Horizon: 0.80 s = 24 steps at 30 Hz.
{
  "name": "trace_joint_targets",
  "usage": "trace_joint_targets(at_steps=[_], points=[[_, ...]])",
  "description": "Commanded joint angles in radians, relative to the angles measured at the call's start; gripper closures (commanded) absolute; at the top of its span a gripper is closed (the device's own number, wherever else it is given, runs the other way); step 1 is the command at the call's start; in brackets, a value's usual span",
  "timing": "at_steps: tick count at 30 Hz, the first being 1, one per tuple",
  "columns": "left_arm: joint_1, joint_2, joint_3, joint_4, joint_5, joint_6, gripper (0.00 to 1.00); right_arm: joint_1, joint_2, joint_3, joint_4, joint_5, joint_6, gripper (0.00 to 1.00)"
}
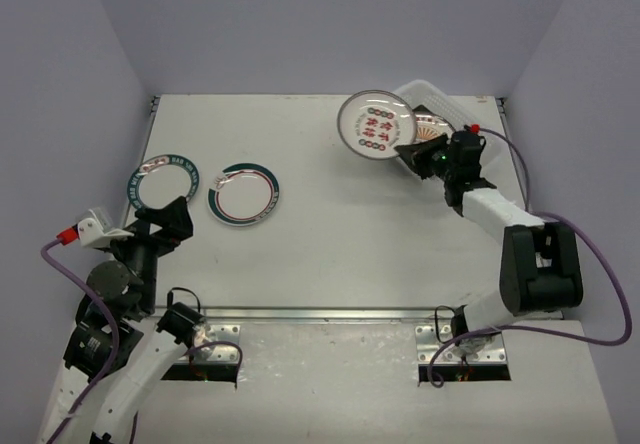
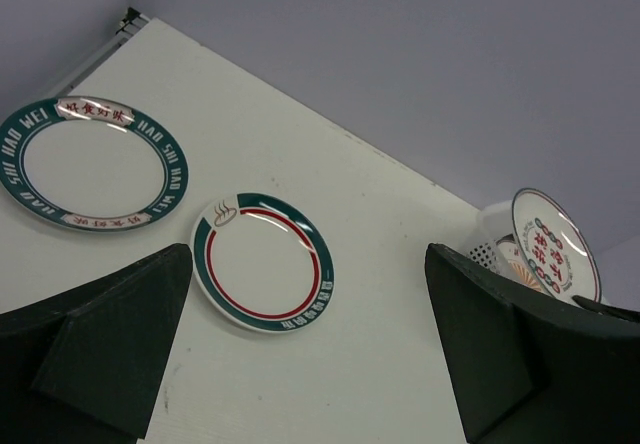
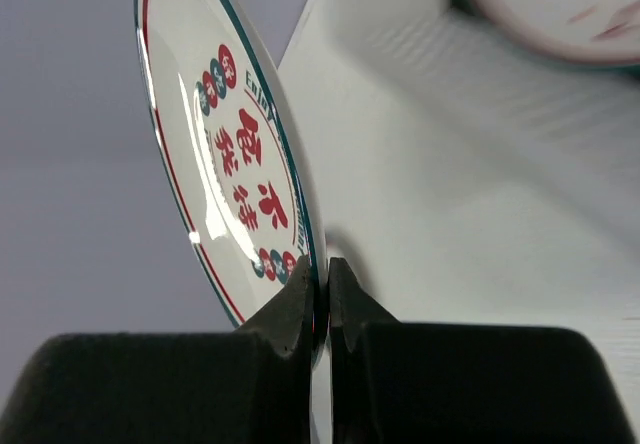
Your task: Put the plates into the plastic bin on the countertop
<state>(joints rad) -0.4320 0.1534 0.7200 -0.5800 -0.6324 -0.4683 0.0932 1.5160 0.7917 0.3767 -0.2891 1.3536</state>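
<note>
My right fingers (image 3: pixel 325 294) are clenched on the rim of a red-character plate (image 3: pixel 235 164), holding it tilted at the edge of the plastic bin (image 1: pixel 445 99). Just past them a sunburst plate (image 1: pixel 426 122) lies in the bin, mostly hidden. My left fingers (image 1: pixel 168 216) are spread wide, grasping nothing, and their dark tips cut off my near view. Beyond them, a teal-and-red plate (image 2: pixel 265 264) and a lettered plate (image 2: pixel 90 164) lie flat on the surface (image 1: pixel 330 264).

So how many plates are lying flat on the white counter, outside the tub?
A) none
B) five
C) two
C: only the teal-lettered plate and the red-ringed plate lie on the countertop; a third plate is pinched by its edge in the right end effector near the plastic bin.
</note>
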Motion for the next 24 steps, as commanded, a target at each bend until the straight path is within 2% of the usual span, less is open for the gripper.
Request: trace_joint_targets(at_steps=[1,3,6,11,12,14,17,18,19,24], points=[[0.01,0.022,0.009,0.042,0.032,0.027,0.0,-0.122,-0.021,0.079,-0.235,0.347,0.084,1.0],[0.01,0.028,0.007,0.048,0.041,0.034,0.0,-0.174,0.024,0.169,-0.313,0.384,0.051,1.0],[0.01,0.037,0.007,0.051,0.053,0.037,0.0,-0.232,0.117,0.245,-0.373,0.341,0.038,1.0],[0.01,0.043,0.007,0.054,0.056,0.04,0.0,-0.25,0.204,0.348,-0.427,0.279,-0.038,1.0],[0.01,0.043,0.007,0.055,0.057,0.04,0.0,-0.251,0.219,0.373,-0.422,0.243,-0.051,0.97],[0.01,0.043,0.006,0.057,0.06,0.042,0.0,-0.25,0.243,0.417,-0.422,0.206,-0.071,0.83],[0.011,0.046,0.007,0.055,0.063,0.043,0.0,-0.25,0.282,0.507,-0.507,0.182,-0.141,0.22],[0.012,0.046,0.007,0.055,0.063,0.043,0.0,-0.25,0.292,0.53,-0.525,0.171,-0.157,0.05],[0.011,0.046,0.007,0.055,0.064,0.043,0.0,-0.249,0.299,0.554,-0.551,0.162,-0.177,0.01],[0.01,0.049,0.005,0.059,0.066,0.044,0.0,-0.23,0.267,0.615,-0.696,0.191,-0.247,0.01]])
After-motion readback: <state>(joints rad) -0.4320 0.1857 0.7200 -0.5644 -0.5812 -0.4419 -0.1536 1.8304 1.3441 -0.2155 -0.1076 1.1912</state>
